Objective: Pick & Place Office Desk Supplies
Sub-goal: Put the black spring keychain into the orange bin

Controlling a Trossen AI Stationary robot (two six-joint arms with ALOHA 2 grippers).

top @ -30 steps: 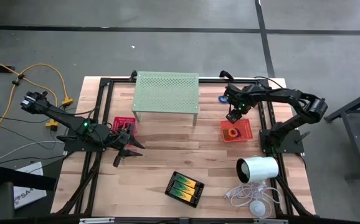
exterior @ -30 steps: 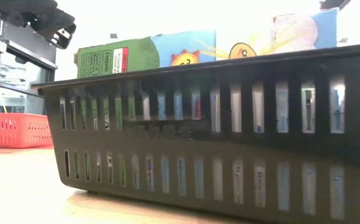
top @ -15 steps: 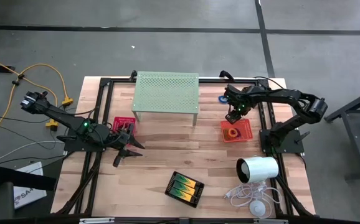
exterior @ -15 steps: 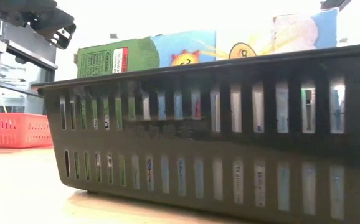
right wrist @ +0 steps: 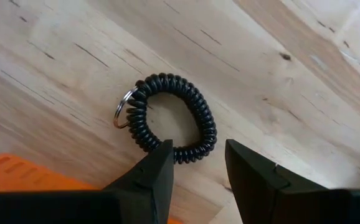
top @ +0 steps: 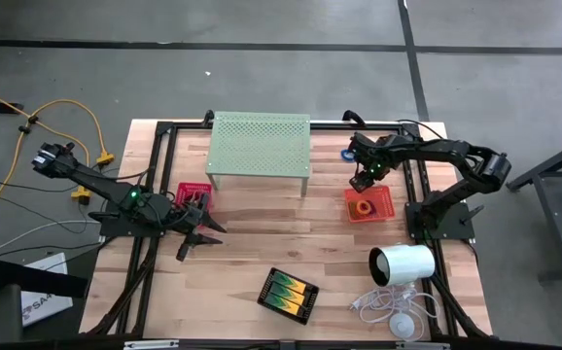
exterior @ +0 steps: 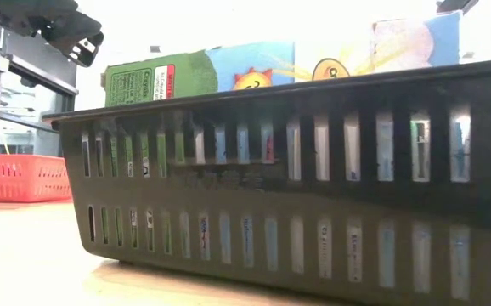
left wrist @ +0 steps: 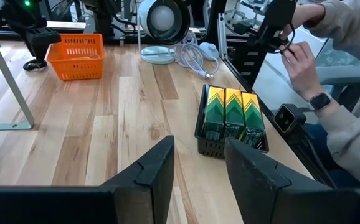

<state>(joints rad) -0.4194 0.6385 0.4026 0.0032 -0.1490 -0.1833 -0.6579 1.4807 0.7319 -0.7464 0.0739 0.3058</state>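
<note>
In the right wrist view a black coiled ring point(right wrist: 175, 118) with a small metal key ring lies flat on the wood. My right gripper point(right wrist: 195, 149) points down above it, open, with nothing between its fingers. It hovers just beyond the far edge of the orange mesh tray point(top: 368, 204). A blue ring point(top: 347, 154) lies on the table farther back. My left gripper point(left wrist: 198, 146) waits open at the left, beside the red tray point(top: 193, 192). The black tray point(top: 288, 294) near the front edge holds green-and-yellow boxes.
The pale green perforated stand point(top: 260, 146) stands at the back centre. A white cylinder point(top: 403, 262) with a coiled white cable point(top: 388, 309) lies at the front right. A person's hands point(left wrist: 304, 59) show past the table's edge. Bare wood lies in the middle.
</note>
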